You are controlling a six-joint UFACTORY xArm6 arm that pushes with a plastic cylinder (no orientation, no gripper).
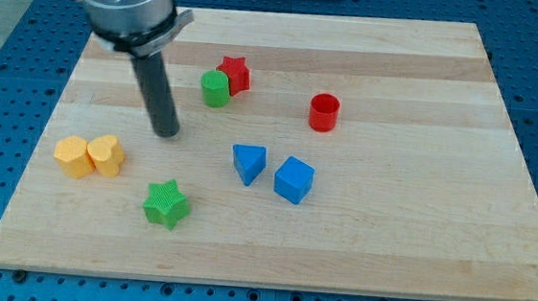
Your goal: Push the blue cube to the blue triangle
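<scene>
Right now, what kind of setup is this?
Likely a lab tabletop pushing rig: a wooden board on blue perforated matting, small coloured blocks like the blue cube, and my tip.

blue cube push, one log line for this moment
blue cube beside blue triangle, small gap | my tip at their upper left, touching no block

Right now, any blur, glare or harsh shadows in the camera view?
Camera view: evenly lit; my tip, blue cube and blue triangle all sharp; only short soft shadows beside blocks; faint sheen on the board, nothing washed out.
</scene>
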